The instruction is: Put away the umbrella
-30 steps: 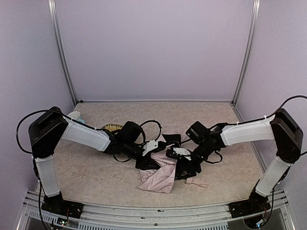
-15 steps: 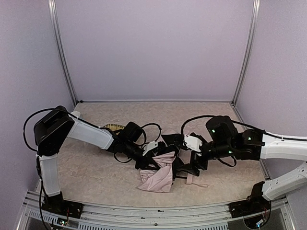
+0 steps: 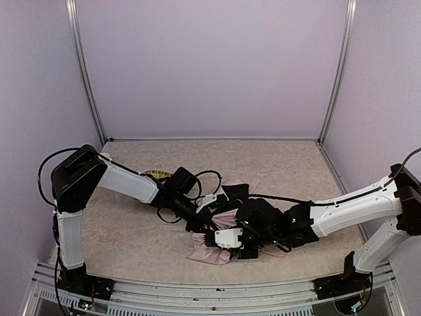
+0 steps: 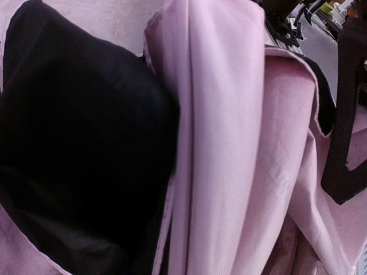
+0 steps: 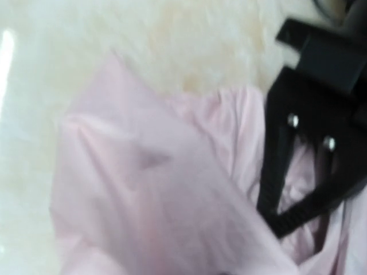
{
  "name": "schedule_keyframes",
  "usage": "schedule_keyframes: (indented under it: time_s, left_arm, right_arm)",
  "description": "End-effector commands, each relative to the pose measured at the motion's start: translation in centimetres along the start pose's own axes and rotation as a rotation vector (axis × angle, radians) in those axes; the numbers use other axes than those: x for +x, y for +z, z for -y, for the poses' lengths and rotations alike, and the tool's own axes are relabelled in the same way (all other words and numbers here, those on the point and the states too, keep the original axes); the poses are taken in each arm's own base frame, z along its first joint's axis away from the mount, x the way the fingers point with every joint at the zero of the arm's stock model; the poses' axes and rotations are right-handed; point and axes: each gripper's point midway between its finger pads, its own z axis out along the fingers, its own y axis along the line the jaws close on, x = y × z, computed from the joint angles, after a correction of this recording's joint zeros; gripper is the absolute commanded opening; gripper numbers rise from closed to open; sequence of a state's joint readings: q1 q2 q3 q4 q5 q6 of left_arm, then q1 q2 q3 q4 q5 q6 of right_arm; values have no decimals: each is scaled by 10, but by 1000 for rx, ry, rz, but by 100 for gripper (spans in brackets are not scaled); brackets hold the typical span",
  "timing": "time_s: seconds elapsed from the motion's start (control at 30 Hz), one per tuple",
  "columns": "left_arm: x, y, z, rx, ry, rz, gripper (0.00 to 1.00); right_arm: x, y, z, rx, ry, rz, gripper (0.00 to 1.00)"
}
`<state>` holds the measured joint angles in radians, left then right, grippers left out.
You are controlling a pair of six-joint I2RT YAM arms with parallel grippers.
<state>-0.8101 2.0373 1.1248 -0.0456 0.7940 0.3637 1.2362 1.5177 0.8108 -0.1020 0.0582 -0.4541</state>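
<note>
**Both grippers pressed into the crumpled umbrella**

The umbrella (image 3: 212, 253) lies in a heap on the table (image 3: 276, 158), between the two grippers and partly under them.

The left gripper (image 3: 201, 212) is pushed into the far-left side of the heap. Pale pink cloth and the black lining (image 4: 80, 149) fill its wrist view, so close that its own fingers cannot be picked out, and I cannot tell how wide it stands. A black bar (image 4: 344, 114) stands at the right of that view, over the pink cloth; what it belongs to is unclear.

The right gripper (image 3: 214, 239) lies low on the near side of the heap, just beside the left gripper, with pink cloth spilling out below it. Its wrist view is blurred: pink cloth directly ahead, bare table beyond, and one black finger (image 5: 274, 166) with two screws off to the right. Whether it pinches any cloth cannot be told.

Behind the left gripper, along its forearm, the rim of a woven tray (image 3: 155, 174) shows, apart from the cloth. A black cable (image 3: 209, 172) loops just behind that wrist. From above, the two forearms meet over the heap and cover much of it.
</note>
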Motion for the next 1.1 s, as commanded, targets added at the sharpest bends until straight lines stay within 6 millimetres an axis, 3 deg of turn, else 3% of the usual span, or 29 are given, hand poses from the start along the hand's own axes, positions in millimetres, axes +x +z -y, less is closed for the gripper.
schedule_keyframes:
  time_s: [0.0,0.07,0.17,0.27,0.47,0.63,0.8,0.83,0.97,1.07]
  left_arm:
    - [68,12,11,33,-150,-184,17]
    - [69,12,10,32,-150,-188,16]
    - [69,12,12,40,-146,-187,15]
    - [70,12,13,46,-141,-184,14]
    - [70,12,15,51,-129,-173,13]
    - [67,11,17,58,-119,-144,13]
    - [55,0,6,4,-116,-80,21]
    - [46,-7,2,-24,-108,-44,23]
    - [1,-52,-8,-165,-32,167,48]
    - [-35,-91,6,-255,115,314,57]
  right_arm:
    - [-19,-8,31,114,-7,26,0]
    - [-34,-17,43,117,31,94,0]
    - [-40,-27,76,148,142,167,0]
    - [-21,-22,112,170,258,167,0]
    - [38,25,129,175,368,46,0]
    - [75,54,118,107,461,-8,0]
    - [107,80,81,-22,497,-99,0]
    - [114,84,74,-50,502,-126,0]
    - [128,91,48,-144,540,-175,0]
    - [130,94,41,-186,573,-200,0]
